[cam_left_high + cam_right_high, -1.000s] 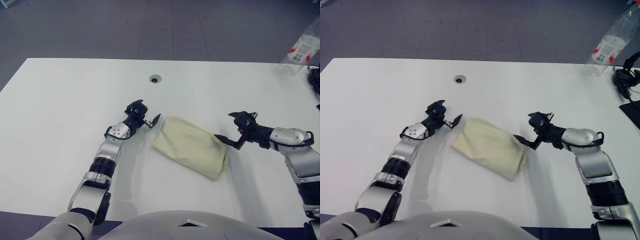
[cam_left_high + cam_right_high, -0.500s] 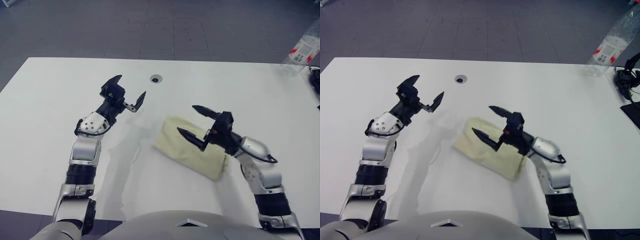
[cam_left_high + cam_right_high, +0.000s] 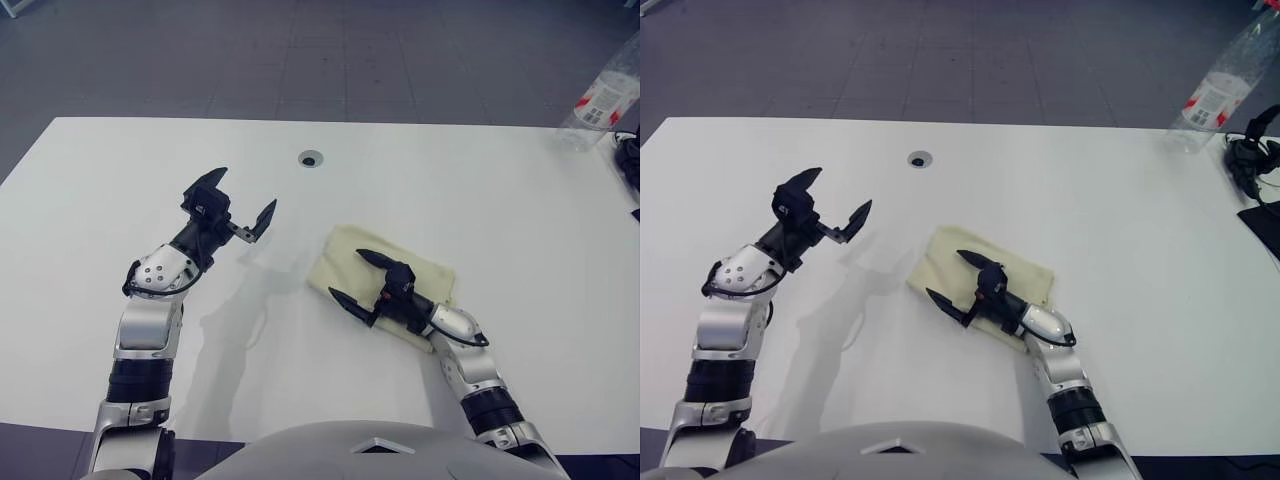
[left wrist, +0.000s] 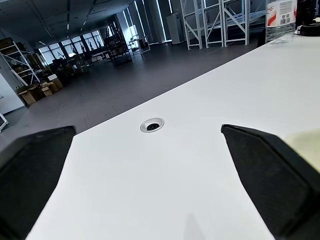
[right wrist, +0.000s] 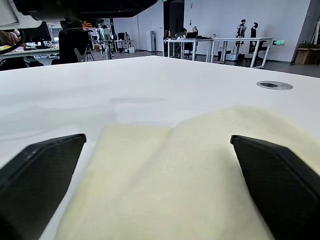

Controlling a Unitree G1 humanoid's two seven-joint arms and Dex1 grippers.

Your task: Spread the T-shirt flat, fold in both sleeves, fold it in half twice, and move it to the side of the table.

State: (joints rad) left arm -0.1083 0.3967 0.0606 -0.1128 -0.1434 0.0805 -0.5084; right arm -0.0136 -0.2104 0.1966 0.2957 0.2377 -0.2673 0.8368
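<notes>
Folded pale yellow T-shirt [image 3: 425,275] lies as a compact packet on the white table [image 3: 480,180], right under the right claw [image 3: 345,273]. The right claw is spread wide with nothing in it. Its two black fingers straddle the packet's near long edge, one finger over the cloth, the other at the near corner. Can't tell if the tips touch the fabric. In the right wrist view the shirt [image 5: 190,175] fills the space between and ahead of the fingers [image 5: 40,165], a fold line running across it.

The left claw [image 3: 247,188] is also wide open and empty, held up above the bare table. The shirt sits off to this claw's right, apart from it. A round metal hole cover [image 3: 310,158] in the table is beyond the left claw, a bit to its right; in the left wrist view the cover [image 4: 152,125] sits between the fingers, farther off. A clear plastic bottle [image 3: 605,95] stands at the table's far right corner, well away from both claws.
</notes>
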